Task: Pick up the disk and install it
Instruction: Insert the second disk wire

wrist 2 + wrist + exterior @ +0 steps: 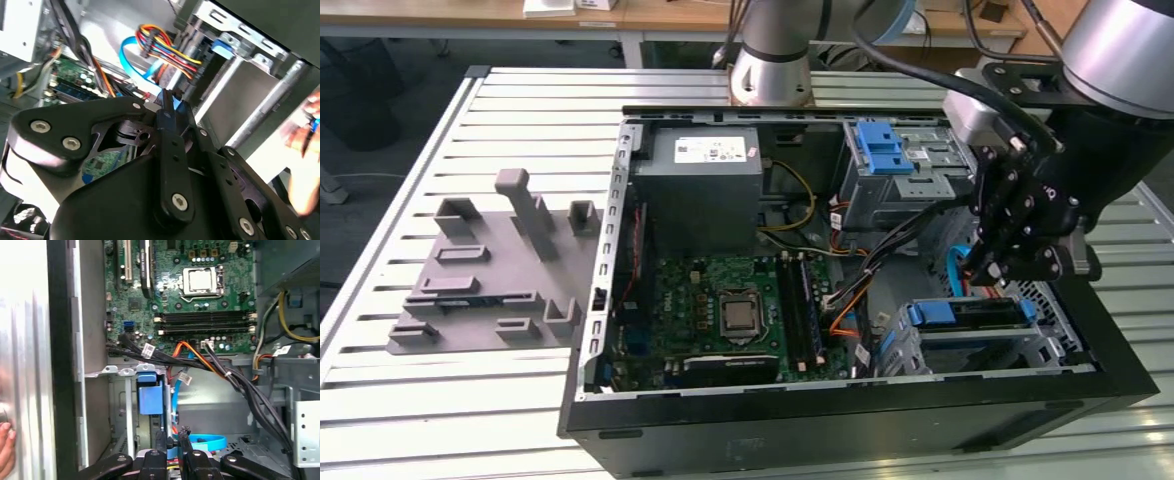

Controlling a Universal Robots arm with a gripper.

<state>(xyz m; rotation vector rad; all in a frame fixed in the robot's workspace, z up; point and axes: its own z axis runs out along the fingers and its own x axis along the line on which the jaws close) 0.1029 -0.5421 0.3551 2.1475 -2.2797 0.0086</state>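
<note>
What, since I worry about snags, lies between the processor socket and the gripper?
In the exterior view, the memory slots and black and orange cables lie between the processor socket and the gripper.

Arm (pixel 1121 45): fat silver-grey tube segments, glossy, with a light blue cap at one joint; the base column (pixel 770 60) is silver too, flaring at the foot. Black cable (pixel 907 55) loops off the arm toward the wrist. Wrist block – pale grey metal, then all-black housing. Gripper (pixel 997 262) is matte black, built of flat linkage bars pinned together (looks like a parallel-link design). In the second wrist view the gripper (pixel 167 107) shows rounded black link plates with silver hex-socket screws at each pivot, plus a smooth black body below. In the first wrist view the gripper (pixel 172 440) – black links, silver screw heads, narrow black fingertips.
</note>
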